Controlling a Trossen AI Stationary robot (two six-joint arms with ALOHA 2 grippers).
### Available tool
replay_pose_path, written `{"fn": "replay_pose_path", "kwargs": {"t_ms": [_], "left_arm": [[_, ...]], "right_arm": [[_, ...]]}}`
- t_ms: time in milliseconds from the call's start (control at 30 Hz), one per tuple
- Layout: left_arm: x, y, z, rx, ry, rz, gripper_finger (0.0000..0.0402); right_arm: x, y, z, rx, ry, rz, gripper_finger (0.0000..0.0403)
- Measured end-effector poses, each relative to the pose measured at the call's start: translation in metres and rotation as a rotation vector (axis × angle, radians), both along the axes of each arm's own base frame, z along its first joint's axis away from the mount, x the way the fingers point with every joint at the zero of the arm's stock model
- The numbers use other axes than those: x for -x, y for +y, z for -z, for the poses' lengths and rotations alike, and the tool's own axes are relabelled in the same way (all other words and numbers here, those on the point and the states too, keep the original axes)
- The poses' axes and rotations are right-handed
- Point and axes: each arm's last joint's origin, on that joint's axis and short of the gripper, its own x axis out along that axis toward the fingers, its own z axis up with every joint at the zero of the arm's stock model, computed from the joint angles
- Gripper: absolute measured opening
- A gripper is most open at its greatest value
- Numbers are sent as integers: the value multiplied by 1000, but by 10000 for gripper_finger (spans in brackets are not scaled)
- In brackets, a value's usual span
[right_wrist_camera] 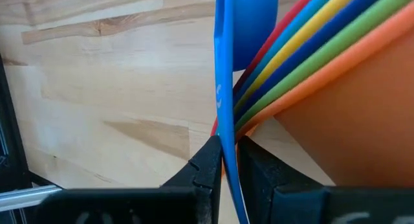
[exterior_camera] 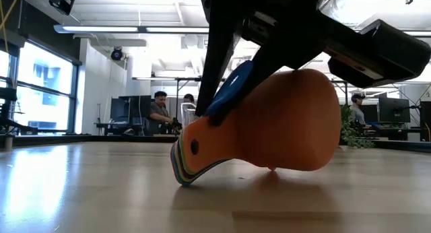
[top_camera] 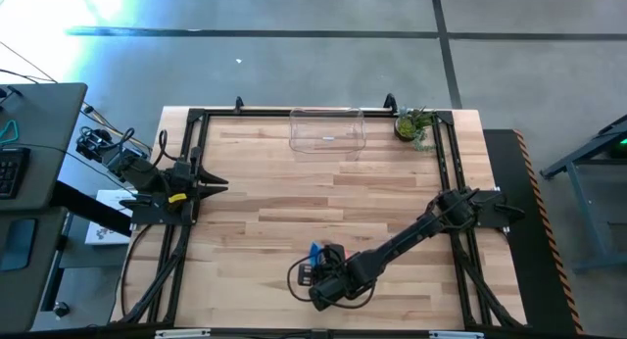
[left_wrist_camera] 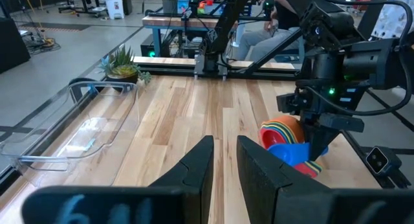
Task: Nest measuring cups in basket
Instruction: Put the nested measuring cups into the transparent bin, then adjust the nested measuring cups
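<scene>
Right gripper (right_wrist_camera: 228, 160) clamped on blue measuring cup (right_wrist_camera: 242, 30) handle atop nested cups (left_wrist_camera: 288, 138) | left gripper (left_wrist_camera: 225, 160) slightly apart, idle at table (top_camera: 265, 217) edge | basket (top_camera: 327, 129) far side

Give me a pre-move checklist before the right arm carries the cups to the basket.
1. Right gripper shut on blue cup handle: ok.
2. Blue cup seated in the nested cup stack: not ok, it sticks out, held on edge.
3. Stack lifted clear of the table: not ok, it rests tilted on the wood.
4. Basket at the far edge: ok.
5. Left gripper parked at the left side, out of the path: ok.
6. Plant beside basket, clearance: cannot tell.
</scene>
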Motion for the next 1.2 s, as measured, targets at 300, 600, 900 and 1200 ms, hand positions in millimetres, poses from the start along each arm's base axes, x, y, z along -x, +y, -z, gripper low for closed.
{"fn": "replay_pose_path", "kwargs": {"t_ms": [300,600,900,1200], "left_arm": [[0,0,0,0,0,0,58],[0,0,0,0,0,0,58],[0,0,0,0,0,0,58],[0,0,0,0,0,0,58]], "right_arm": [[3,2,2,-3,23,-5,70],[8,9,2,-3,24,-5,119],[9,11,1,-4,1,46,124],[3,13,-3,-83,-56,106,124]]}}
